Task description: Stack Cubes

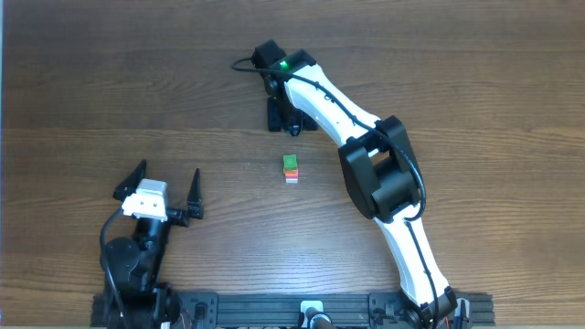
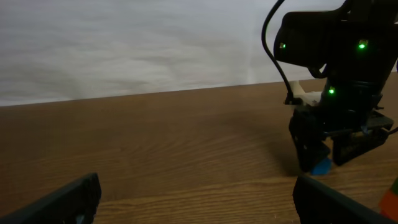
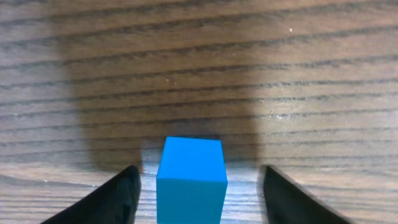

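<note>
From above, the left gripper sits near its base, jaws wide and empty, with a cube stack mid-table and the right gripper beyond it; the left wrist view shows that gripper down at a blue cube on the table; the right wrist view has its fingers parted either side of the cube, clear of it.

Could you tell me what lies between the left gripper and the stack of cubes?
Nothing; in the top view, just bare table separates the left gripper from the stack of cubes.
</note>
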You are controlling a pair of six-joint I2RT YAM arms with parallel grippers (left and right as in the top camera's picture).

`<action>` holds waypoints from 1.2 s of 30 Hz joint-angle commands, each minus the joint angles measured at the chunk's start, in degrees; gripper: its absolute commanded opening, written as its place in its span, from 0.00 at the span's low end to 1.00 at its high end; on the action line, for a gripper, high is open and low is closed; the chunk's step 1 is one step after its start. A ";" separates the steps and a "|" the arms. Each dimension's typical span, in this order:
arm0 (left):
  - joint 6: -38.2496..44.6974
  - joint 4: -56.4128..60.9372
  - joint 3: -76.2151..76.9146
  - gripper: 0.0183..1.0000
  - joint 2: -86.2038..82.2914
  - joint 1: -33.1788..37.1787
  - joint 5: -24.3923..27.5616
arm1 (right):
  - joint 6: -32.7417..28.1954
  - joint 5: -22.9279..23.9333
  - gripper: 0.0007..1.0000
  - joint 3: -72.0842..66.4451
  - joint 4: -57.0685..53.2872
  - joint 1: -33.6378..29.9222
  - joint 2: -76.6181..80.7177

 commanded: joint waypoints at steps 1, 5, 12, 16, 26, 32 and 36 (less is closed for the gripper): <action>0.79 -0.20 -0.24 1.00 -0.24 0.28 0.57 | -0.02 -0.15 0.48 1.16 0.26 -0.09 0.48; 0.81 -0.20 -0.24 1.00 -0.24 0.28 0.57 | -0.02 -0.37 0.32 1.16 0.24 -0.09 0.48; 0.81 -0.20 -0.24 1.00 -0.24 0.28 0.57 | -0.02 -0.55 0.01 1.16 0.24 -0.09 0.48; 0.79 -0.20 -0.24 1.00 -0.24 0.28 0.57 | -0.02 -0.52 0.01 1.27 -0.07 -0.11 0.35; 0.79 -0.20 -0.22 1.00 -0.24 0.28 0.57 | -0.09 -0.50 0.01 3.50 -3.50 0.09 -4.31; 0.81 -0.20 -0.24 1.00 -0.24 0.28 0.57 | -0.26 0.33 0.01 3.50 -5.86 1.01 -11.76; 0.79 -0.20 -0.24 1.00 -0.24 0.28 0.57 | -0.24 0.72 0.01 3.50 -9.11 1.66 -16.48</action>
